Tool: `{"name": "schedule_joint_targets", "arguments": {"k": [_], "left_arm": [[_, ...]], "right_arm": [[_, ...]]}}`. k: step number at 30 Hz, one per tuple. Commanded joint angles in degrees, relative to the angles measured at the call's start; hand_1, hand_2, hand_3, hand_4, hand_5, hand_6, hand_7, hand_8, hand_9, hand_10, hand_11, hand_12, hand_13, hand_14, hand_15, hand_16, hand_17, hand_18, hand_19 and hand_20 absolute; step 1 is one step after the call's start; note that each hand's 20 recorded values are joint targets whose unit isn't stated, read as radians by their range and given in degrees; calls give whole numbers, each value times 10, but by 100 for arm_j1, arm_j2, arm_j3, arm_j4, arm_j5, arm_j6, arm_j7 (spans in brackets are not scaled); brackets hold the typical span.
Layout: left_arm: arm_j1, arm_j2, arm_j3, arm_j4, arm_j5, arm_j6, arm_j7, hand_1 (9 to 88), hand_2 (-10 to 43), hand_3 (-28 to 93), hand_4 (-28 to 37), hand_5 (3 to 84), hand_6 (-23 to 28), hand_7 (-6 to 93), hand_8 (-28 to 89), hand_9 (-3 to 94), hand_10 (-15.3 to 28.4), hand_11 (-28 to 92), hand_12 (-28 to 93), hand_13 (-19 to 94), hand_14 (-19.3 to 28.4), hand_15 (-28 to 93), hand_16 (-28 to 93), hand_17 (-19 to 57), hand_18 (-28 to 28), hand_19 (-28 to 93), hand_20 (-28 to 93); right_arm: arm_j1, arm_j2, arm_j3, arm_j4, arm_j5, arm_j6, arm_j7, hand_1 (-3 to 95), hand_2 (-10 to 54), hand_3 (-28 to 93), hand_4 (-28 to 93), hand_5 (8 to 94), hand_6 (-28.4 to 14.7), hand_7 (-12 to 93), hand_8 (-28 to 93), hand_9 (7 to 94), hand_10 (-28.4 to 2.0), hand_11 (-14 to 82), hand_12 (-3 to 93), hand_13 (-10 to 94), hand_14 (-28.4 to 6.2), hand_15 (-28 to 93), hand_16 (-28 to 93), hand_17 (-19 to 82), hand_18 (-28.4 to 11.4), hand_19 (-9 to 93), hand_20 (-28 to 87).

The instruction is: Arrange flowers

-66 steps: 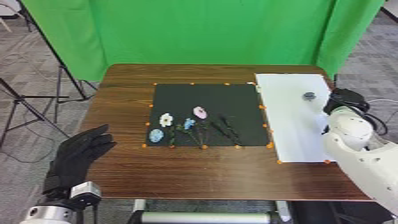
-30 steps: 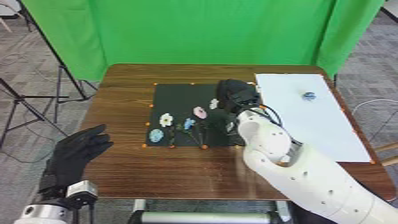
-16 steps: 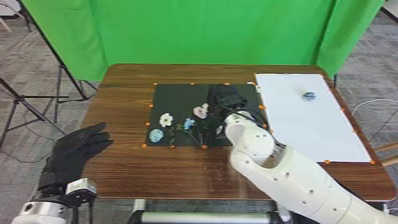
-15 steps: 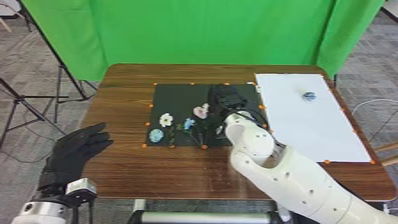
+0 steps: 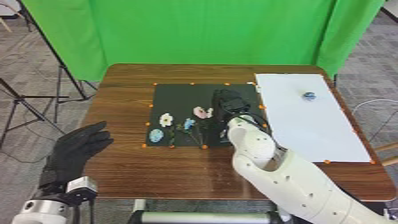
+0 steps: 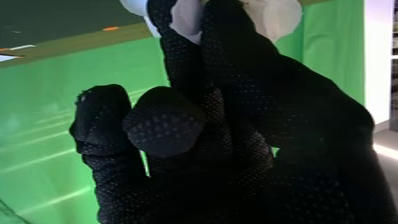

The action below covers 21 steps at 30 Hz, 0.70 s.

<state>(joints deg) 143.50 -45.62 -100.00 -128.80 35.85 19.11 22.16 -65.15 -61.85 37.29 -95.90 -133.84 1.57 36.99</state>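
1 pale flower [image 6: 277, 17] is pinched in our right hand [image 5: 233, 104], over the black mat [image 5: 182, 99]. We judge this the placing step; next we'd settle it gently and release. Well apart, our left hand [image 5: 71, 152] hangs relaxed.

Gleaming softly on the brown worktop [image 5: 151, 175]. Streaking pale across the green curtain [image 6: 53, 125] and glaring white beside it.

White right arm [image 5: 289, 177] over table [image 5: 133, 175], rounded shell, little dark screw-like dots, black cables [image 5: 258, 120] round wrist. Right hand [image 5: 233, 102] kinda neat: black fabric glove, tiny pale dots. Left hand [image 5: 67, 155], by table's left edge: black glove, boxy white wrist block [image 5: 82, 184].
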Motion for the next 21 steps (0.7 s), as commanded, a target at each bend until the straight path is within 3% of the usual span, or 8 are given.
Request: {"name": "schedule_joint_targets", "arguments": {"k": [1, 16, 21], "left_arm": [[71, -70, -4, -28, 21, -52, -36, 277, 48, 824, -201, 448, 133, 199, -108, 405, 223, 397, 99, 292, 283, 678, -149, -92, 224, 607, 89], [230, -84, -66, -69, -26, 9, 25, 278, 49, 823, -202, 448, 133, 201, -109, 405, 225, 397, 98, 292, 284, 678, -150, -92, 224, 607, 89], [191, -75, -21, -54, -39, 15, 21, 277, 48, 825, -200, 449, 132, 200, -109, 406, 224, 397, 99, 293, 284, 678, -149, -92, 224, 607, 89]], "right_arm": [[14, 40, 22, 84, -258, -45, 84, 578, -95, 786, -283, 793, -1, 269, 19, 898, -74, 135, 381, 780, -39, 770, 211, 476, -182, 932, 245], [-199, 319, 61, -36, -632, -144, 89, 577, -95, 784, -283, 789, -3, 268, 14, 891, -79, 136, 377, 775, -42, 764, 208, 470, -185, 932, 231], [-194, 303, 137, -81, -513, -199, 78, 562, -95, 785, -283, 778, -5, 264, 10, 878, -82, 134, 376, 767, -47, 762, 208, 461, -188, 932, 223]]}}
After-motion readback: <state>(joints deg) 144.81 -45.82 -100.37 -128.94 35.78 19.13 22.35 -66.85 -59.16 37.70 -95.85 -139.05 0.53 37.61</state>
